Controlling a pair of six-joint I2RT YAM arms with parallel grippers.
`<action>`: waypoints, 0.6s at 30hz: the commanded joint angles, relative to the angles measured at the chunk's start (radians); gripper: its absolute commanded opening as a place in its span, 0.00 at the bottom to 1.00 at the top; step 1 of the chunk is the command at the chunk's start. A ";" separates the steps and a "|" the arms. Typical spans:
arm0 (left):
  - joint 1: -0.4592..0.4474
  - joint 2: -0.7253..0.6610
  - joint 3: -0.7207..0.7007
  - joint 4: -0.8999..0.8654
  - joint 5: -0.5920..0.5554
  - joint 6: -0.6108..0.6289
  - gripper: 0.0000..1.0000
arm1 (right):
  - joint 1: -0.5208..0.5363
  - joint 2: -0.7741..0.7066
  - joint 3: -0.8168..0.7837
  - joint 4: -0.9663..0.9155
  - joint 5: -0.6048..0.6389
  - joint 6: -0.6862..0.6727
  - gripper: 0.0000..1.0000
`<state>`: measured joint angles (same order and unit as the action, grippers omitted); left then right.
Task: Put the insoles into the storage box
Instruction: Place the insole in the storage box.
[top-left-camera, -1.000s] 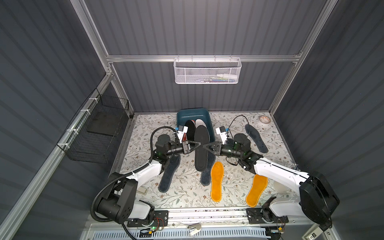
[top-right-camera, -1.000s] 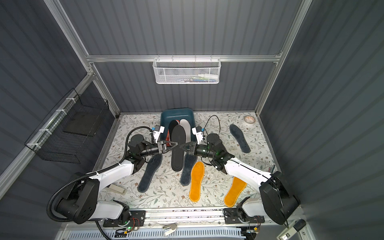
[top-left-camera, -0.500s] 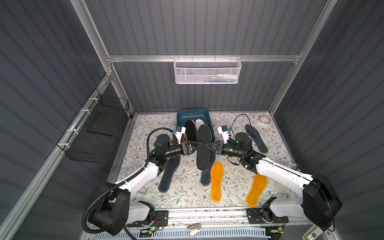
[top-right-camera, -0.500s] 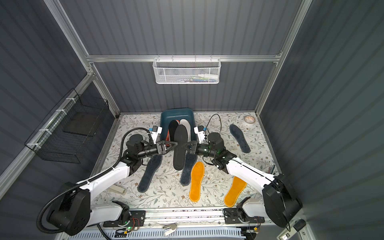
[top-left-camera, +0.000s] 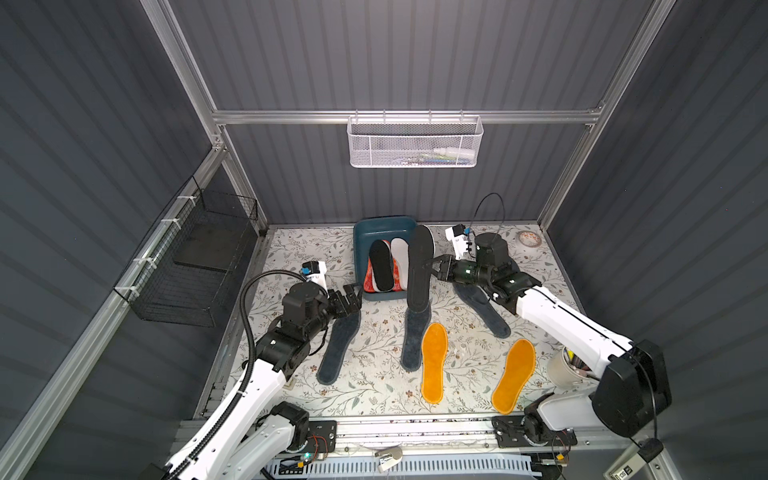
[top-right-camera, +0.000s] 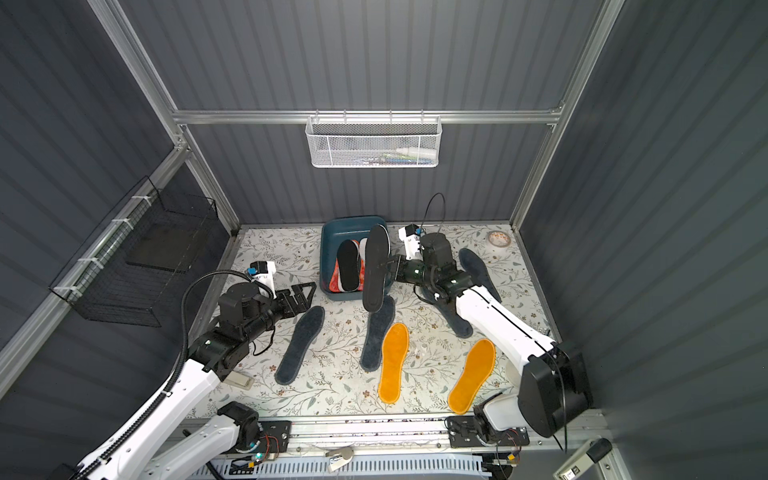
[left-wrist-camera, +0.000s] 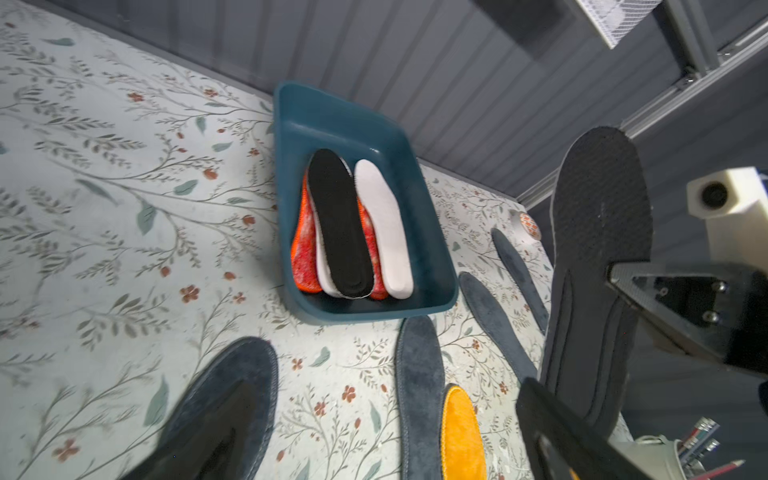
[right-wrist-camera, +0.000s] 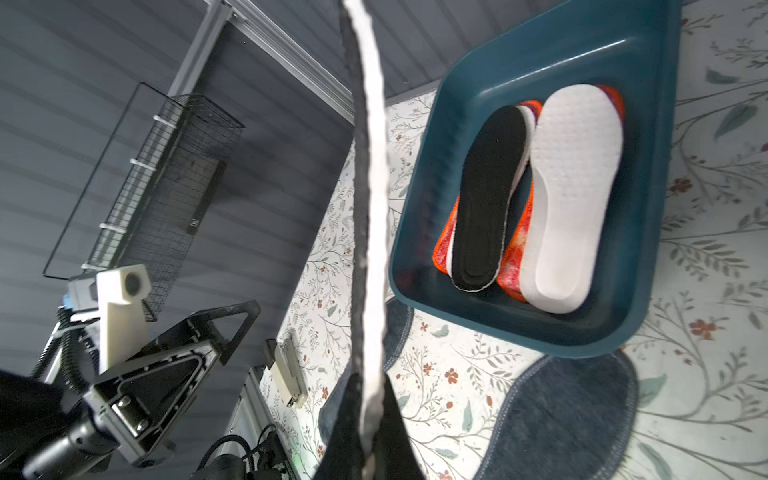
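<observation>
Right jaws clenching on held insole (top-left-camera: 419, 266), black, gripping its long edge near middle. Insole hanging in air, long axis running 12 to 6, over 3 o'clock rim of box (top-left-camera: 384, 226). Left jaws standing released, holding nothing, near box's 8 o'clock corner, by end of grey insole (top-left-camera: 338, 347). Box sitting at 12 o'clock end of table (top-left-camera: 478, 374), holding black insole (top-left-camera: 381, 266), white insole (top-left-camera: 400, 251) and red insoles (top-left-camera: 369, 280). 2 orange insoles (top-left-camera: 433, 361) lying on table toward 6 o'clock.
</observation>
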<state>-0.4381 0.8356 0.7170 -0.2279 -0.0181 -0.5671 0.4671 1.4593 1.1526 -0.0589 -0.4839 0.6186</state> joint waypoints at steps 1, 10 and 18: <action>-0.003 -0.034 -0.027 -0.147 -0.060 0.014 1.00 | -0.014 0.093 0.097 -0.126 0.005 -0.104 0.00; -0.003 -0.166 -0.060 -0.267 -0.104 -0.011 1.00 | -0.063 0.341 0.360 -0.209 -0.011 -0.195 0.00; -0.003 -0.164 -0.061 -0.292 -0.102 -0.025 1.00 | -0.091 0.516 0.537 -0.262 -0.030 -0.256 0.00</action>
<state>-0.4381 0.6743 0.6590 -0.4866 -0.1089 -0.5789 0.3832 1.9377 1.6417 -0.2802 -0.4950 0.4095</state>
